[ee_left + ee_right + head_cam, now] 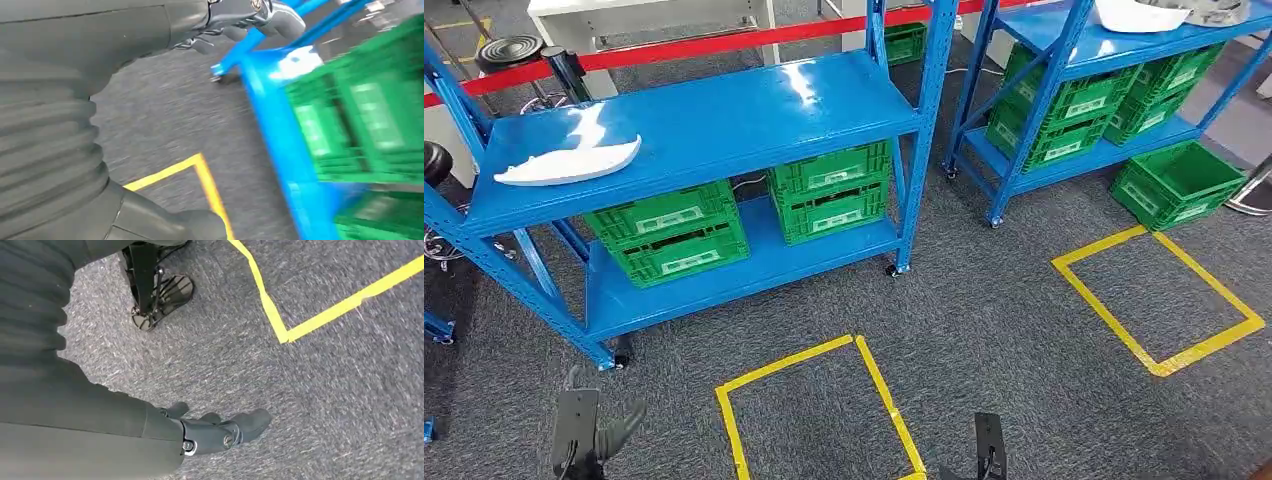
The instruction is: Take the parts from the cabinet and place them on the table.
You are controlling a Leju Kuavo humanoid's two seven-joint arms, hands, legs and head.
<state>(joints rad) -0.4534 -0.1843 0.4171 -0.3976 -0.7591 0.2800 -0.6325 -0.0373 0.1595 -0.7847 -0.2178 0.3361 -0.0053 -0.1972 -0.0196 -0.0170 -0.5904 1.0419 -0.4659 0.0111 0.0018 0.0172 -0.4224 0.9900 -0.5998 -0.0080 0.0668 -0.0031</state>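
Observation:
A flat white curved part [569, 160] lies at the left end of the top shelf of the blue cabinet [724, 110]. My left hand [589, 430] hangs low over the carpet in front of the cabinet's left leg, well below and apart from the part. In the left wrist view my left hand [125, 45] holds nothing, fingers [270, 12] and thumb [200, 222] apart, facing the cabinet's lower frame [280, 130]. My right hand [989, 450] hangs at the bottom edge. The right wrist view has my right hand [125, 420] over carpet with fingers [240, 427] extended and nothing in them.
Green crates [674, 232] [829, 190] fill the cabinet's lower shelf. A second blue rack [1064, 30] at the back right carries another white part [1139, 14] and more crates. One green crate [1176, 183] stands on the floor. Yellow tape rectangles [789, 362] [1104, 312] mark the grey carpet.

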